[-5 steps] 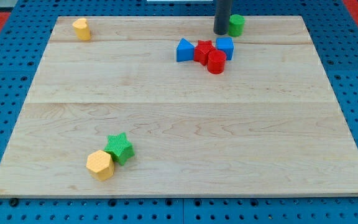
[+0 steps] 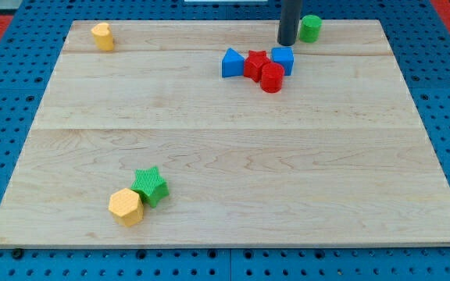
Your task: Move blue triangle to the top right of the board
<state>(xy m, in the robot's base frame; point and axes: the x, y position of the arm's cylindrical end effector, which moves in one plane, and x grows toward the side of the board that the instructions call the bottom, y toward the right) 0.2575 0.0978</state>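
The blue triangle (image 2: 232,63) sits in the upper middle of the wooden board (image 2: 225,156), at the left end of a tight cluster. Touching its right side is a red star-like block (image 2: 255,64), then a red cylinder (image 2: 272,78) and a blue cube (image 2: 283,59). My tip (image 2: 287,42) stands just above the blue cube, near the board's top edge. A green cylinder (image 2: 310,28) sits close to the right of my tip. The tip is apart from the blue triangle, up and to its right.
A yellow block (image 2: 102,36) sits at the board's top left. A green star (image 2: 150,186) and a yellow hexagonal block (image 2: 125,207) touch each other at the lower left. Blue pegboard surrounds the board.
My tip has moved a little to the right. The green cylinder has slid right and slightly up with it. The cluster with the blue triangle has not moved.
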